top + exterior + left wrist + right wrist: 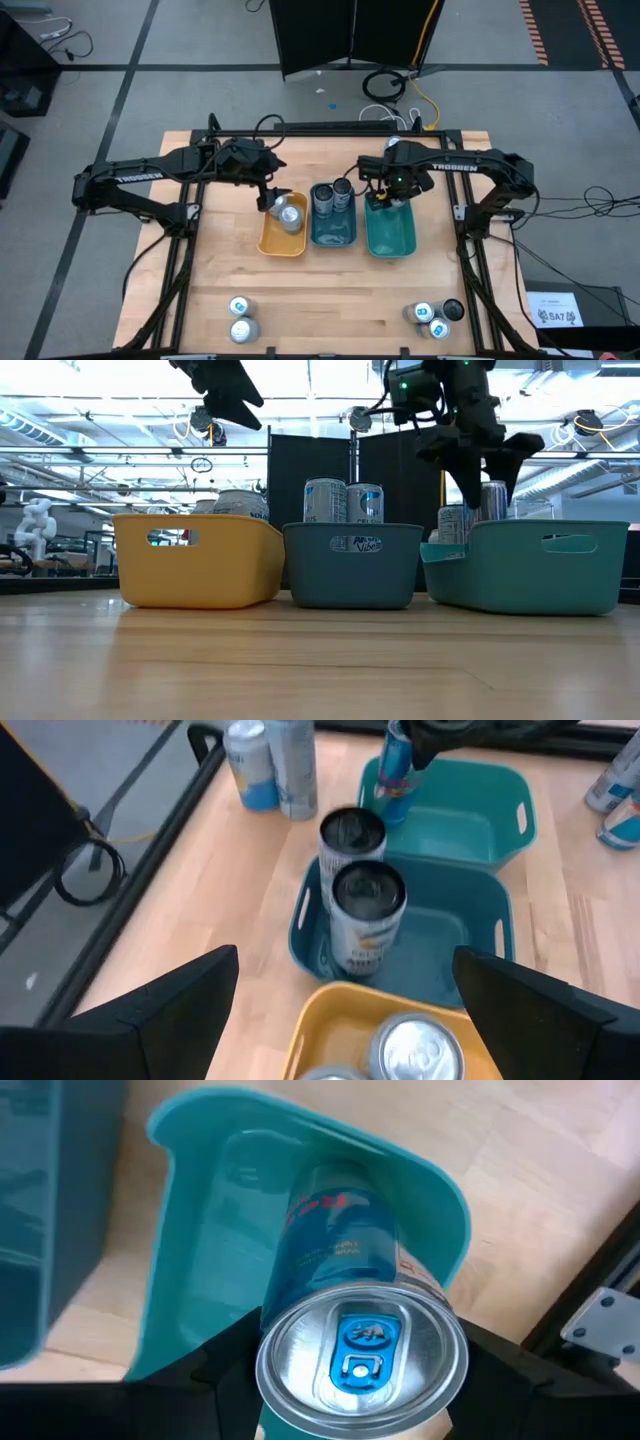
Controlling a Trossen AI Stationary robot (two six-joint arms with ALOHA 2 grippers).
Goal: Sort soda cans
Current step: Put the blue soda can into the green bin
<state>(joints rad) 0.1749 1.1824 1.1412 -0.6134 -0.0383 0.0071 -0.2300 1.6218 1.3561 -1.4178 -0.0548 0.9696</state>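
Three trays stand in a row: yellow (268,240), dark teal (333,238) and light teal (392,243). My right gripper (385,195) hangs over the light teal tray's far end, shut on a blue-and-silver soda can (340,1250). My left gripper (270,203) hovers open above the yellow tray, touching nothing. Silver-topped cans (420,1045) lie in the yellow tray. Two dark-topped cans (365,910) stand upright in the dark teal tray. My right gripper pinches the soda can just below its top rim (275,1380), one finger (215,1380) on each side. The fingers come from above, pointing down. The can hangs upright, its lower part inside the light teal tray (200,1200); I cannot tell whether its base touches the floor.
Loose cans stand near the table's front edge, at the left (240,320) and at the right (435,318). Two more cans (270,760) stand by a table edge beyond the trays. Black frame rails (185,260) run along both sides. Bare wood lies between trays and front cans.
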